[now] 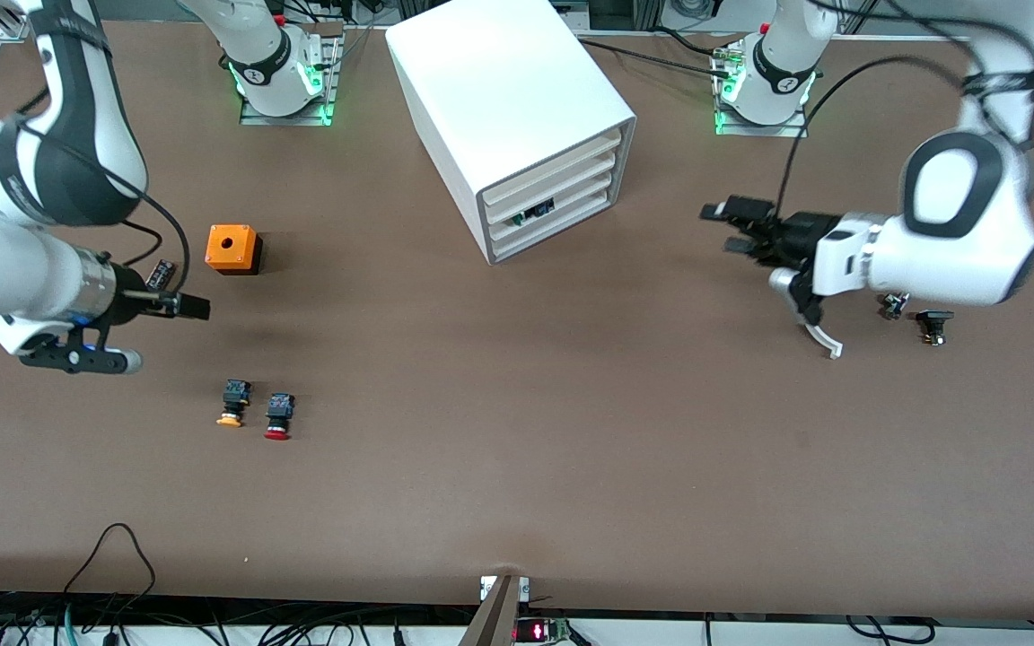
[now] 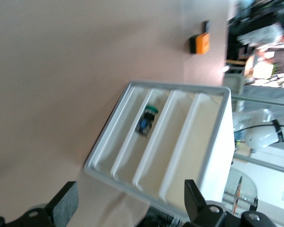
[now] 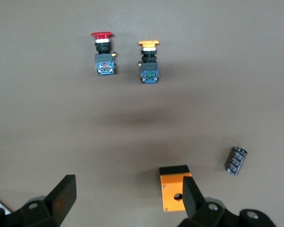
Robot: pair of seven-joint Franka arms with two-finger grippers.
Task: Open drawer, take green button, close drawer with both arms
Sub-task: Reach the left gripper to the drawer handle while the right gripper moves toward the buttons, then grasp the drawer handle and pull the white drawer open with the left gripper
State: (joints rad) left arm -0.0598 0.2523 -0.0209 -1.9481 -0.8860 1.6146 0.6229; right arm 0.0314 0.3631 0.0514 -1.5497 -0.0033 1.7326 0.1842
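Note:
The white cabinet [image 1: 508, 99] stands near the arms' bases at mid-table, and its three drawers sit flush in the grey rim. In the bottom drawer [image 1: 562, 213] [image 2: 120, 137] lies the green-capped button [image 1: 535, 213] [image 2: 146, 120], visible above the drawer's low front lip. My left gripper [image 1: 728, 229] [image 2: 129, 189] hangs open over the table in front of the cabinet, toward the left arm's end, facing the drawer fronts and clear of them. Over the table at the right arm's end my right gripper [image 1: 189, 307] [image 3: 128, 184] is open and holds nothing.
An orange box [image 1: 232, 248] [image 3: 175, 194] and a small black cylinder [image 1: 162, 269] [image 3: 236, 161] lie by the right gripper. An orange-capped button [image 1: 232, 404] [image 3: 149, 61] and a red-capped button [image 1: 279, 415] [image 3: 104, 54] lie nearer the front camera. Small dark parts [image 1: 933, 325] sit under the left arm.

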